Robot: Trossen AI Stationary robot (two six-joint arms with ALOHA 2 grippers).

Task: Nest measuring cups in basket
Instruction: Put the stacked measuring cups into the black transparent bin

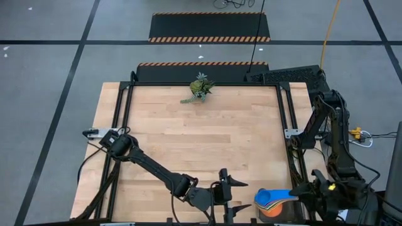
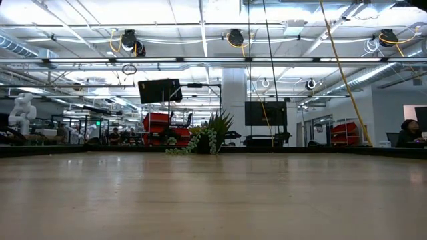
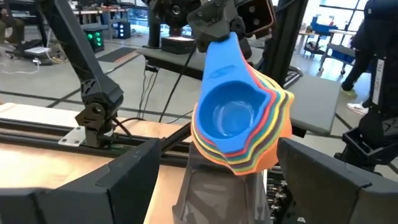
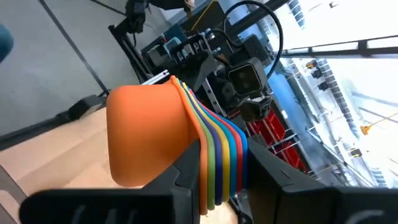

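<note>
The measuring cups [image 1: 271, 201] are nested in one stack, light blue innermost [image 3: 233, 115] and orange outermost [image 4: 146, 134]. The stack hangs in the air by the table's near right edge. My right gripper [image 4: 224, 163] is shut on it, reaching in from the right [image 1: 296, 196]. My left gripper [image 1: 227, 191] stands open, level, just left of the stack. Its two fingers [image 3: 127, 180] frame the cups without touching them. The basket is below the cups. My right gripper pinches the stacked handles [image 4: 219, 155] between its two fingers, one on the orange side and one on the blue side. The fingers come level from the table's right side. The stack is tipped on its side, its bowls opening toward my left gripper, clear of the table.
A small green plant sprig [image 1: 199, 89] stands at the far edge of the wooden table [image 1: 201, 144]. Black frame rails [image 1: 286, 119] run along the table's sides. The middle of the tabletop is bare wood. A person [image 2: 407, 133] sits far off in the room.
</note>
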